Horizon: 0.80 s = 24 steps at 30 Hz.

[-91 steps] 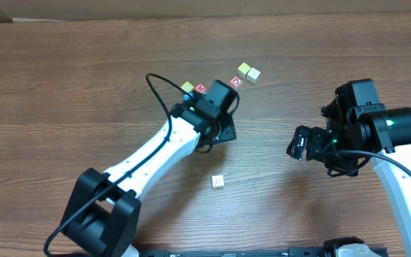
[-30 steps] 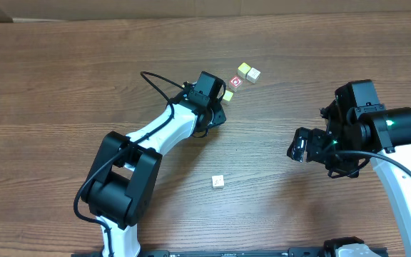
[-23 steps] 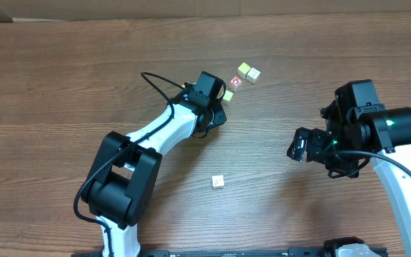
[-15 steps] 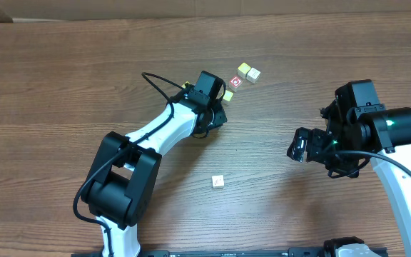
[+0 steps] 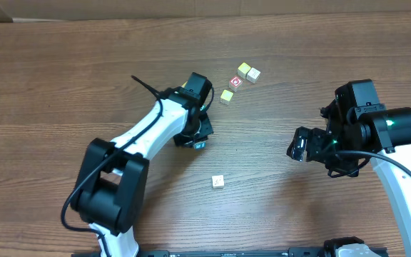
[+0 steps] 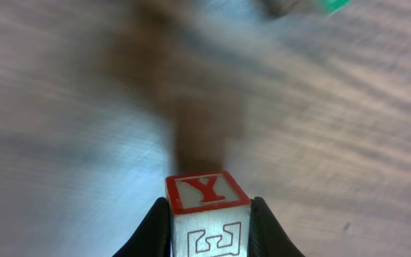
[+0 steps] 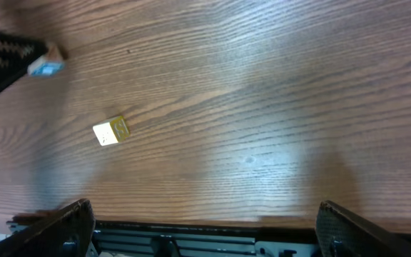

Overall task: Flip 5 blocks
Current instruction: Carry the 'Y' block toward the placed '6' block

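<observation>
Grip first: the left gripper (image 6: 209, 214) pinches a Y block (image 6: 207, 191) by two opposite side faces, its fingers (image 6: 154, 227) pressed against the cube and the red letter facing the wrist camera. That hold seems chosen so the cube can be rolled onto another face once it is clear of its neighbours. Seen from overhead with the far edge as 12 o'clock, the gripper and its cube sit just left of the table's (image 5: 63, 64) middle. The cluster of four blocks (image 5: 235, 82) lies toward 1 o'clock of it, and a lone block (image 5: 217, 182) toward 5 o'clock. The right gripper (image 5: 297, 145) waits well out at 3 o'clock, jaws spread wide and holding nothing, probably kept out of the way. A second ago the left gripper was up against the cluster and closing; it has since drawn back toward 7 o'clock with the cube. The other blocks and the right arm are unchanged.
</observation>
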Available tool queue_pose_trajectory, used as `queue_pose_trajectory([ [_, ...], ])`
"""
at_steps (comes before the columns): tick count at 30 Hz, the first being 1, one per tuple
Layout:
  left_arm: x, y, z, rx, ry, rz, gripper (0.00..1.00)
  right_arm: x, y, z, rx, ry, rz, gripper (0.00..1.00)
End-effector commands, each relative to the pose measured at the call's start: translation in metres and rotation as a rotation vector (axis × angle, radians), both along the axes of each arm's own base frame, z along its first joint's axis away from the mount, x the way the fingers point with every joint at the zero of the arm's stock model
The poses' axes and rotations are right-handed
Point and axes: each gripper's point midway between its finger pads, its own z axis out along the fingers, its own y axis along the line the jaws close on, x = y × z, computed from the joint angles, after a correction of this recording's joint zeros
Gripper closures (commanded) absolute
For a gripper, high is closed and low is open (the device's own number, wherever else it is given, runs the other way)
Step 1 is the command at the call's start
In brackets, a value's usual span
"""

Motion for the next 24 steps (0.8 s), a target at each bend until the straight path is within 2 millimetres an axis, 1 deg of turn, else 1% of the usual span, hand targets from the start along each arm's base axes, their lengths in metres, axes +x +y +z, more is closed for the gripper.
queue_pose_trajectory([
  [1, -0.004, 0.000, 0.033, -0.013, -0.033, -0.061, 0.90, 0.005, 0.001, 0.007, -0.002, -0.040, 0.010, 0.00],
  [3, -0.020, 0.003, 0.033, 0.012, 0.020, -0.079, 0.91, 0.005, 0.001, 0.007, -0.002, -0.042, 0.010, 0.00],
  [5, -0.039, 0.008, 0.031, 0.062, 0.078, -0.102, 0.94, 0.006, 0.001, 0.007, -0.001, -0.045, 0.010, 0.00],
  [8, -0.055, 0.012, 0.025, 0.112, 0.121, -0.108, 0.95, 0.006, 0.001, 0.007, -0.002, -0.044, 0.010, 0.00],
  [13, -0.077, 0.014, 0.013, 0.148, 0.174, -0.083, 0.95, 0.005, 0.001, 0.007, -0.003, -0.040, 0.010, 0.00],
  [17, -0.096, 0.021, 0.005, 0.169, 0.207, -0.060, 0.95, 0.005, 0.001, 0.007, -0.003, -0.040, 0.011, 0.00],
  [20, -0.107, 0.027, 0.003, 0.167, 0.201, -0.040, 0.95, 0.005, 0.001, 0.007, -0.002, -0.042, 0.011, 0.00],
  [24, -0.116, 0.027, 0.008, 0.128, 0.133, -0.037, 0.95, 0.007, 0.001, 0.007, -0.001, -0.048, 0.010, 0.00],
])
